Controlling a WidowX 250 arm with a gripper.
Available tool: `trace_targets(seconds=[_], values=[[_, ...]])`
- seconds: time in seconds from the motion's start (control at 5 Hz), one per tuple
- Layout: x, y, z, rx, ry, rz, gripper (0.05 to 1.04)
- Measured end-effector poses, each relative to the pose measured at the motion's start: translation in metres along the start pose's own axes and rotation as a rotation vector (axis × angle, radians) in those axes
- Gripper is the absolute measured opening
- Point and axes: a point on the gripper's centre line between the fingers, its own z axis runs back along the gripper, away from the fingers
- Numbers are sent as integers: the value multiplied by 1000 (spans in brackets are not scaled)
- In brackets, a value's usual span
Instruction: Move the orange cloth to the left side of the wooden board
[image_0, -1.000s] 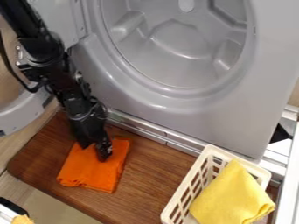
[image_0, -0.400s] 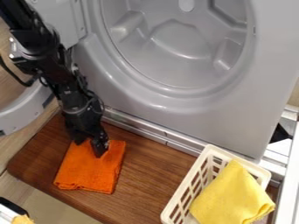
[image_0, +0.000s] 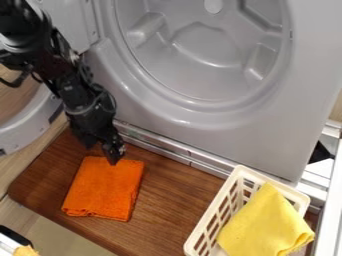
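Note:
The black gripper is at the back left of the wooden board, just above the rear edge of the orange cloth. Its fingers stand apart, open, with no cloth held between them. Folded into a rough square, the orange cloth lies flat on the left part of the board. Its rear edge is close under the right fingertip; whether they touch is hard to tell.
A cream basket with a yellow cloth stands on the board's right. Behind the board rises a grey machine front, with a round door at the left.
The orange cloth has shifted slightly left. My gripper went left with it, then let go and rose back off it, and the cloth stayed where it was.

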Motion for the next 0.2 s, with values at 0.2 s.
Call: trace_targets(seconds=[0.2], values=[[7,-11,14,15,-63,-45,999]])
